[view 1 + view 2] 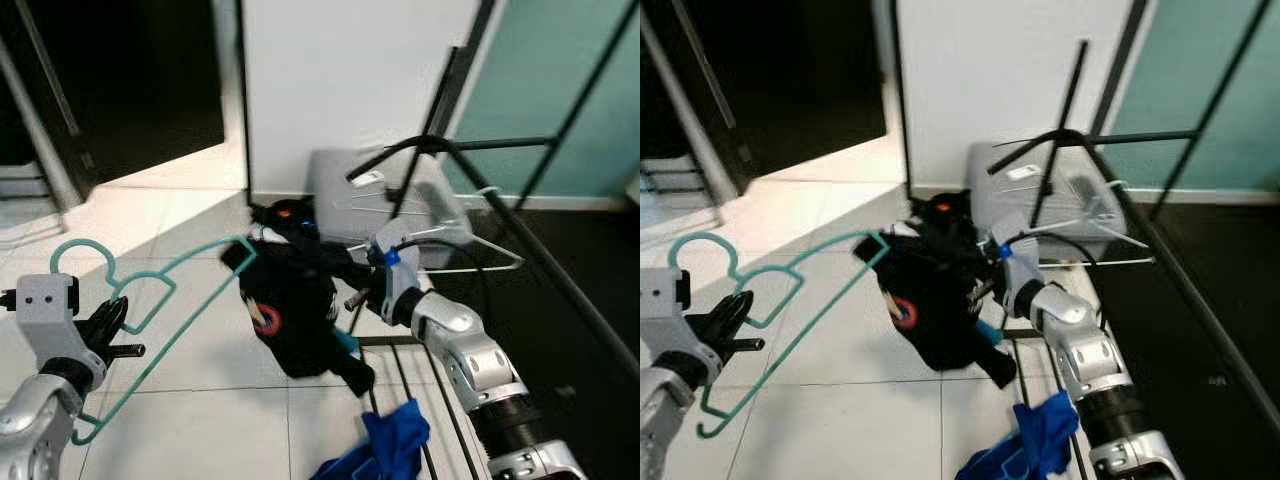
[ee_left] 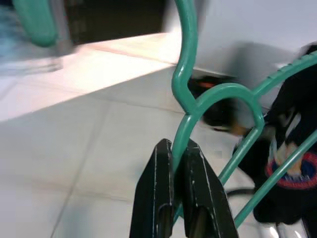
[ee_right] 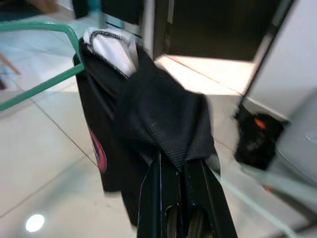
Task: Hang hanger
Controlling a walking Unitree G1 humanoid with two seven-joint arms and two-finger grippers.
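A green hanger (image 1: 150, 310) is clamped near its hook by the left end effector (image 2: 177, 163) and held over the tiled floor (image 1: 200, 400). Its far end sits at the edge of a black garment (image 1: 295, 310), whose fabric is pinched by the right end effector (image 3: 181, 166).

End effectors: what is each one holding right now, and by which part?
Left end effector grips the green hanger near its hook's base. Right end effector pinches a fold of the black garment.
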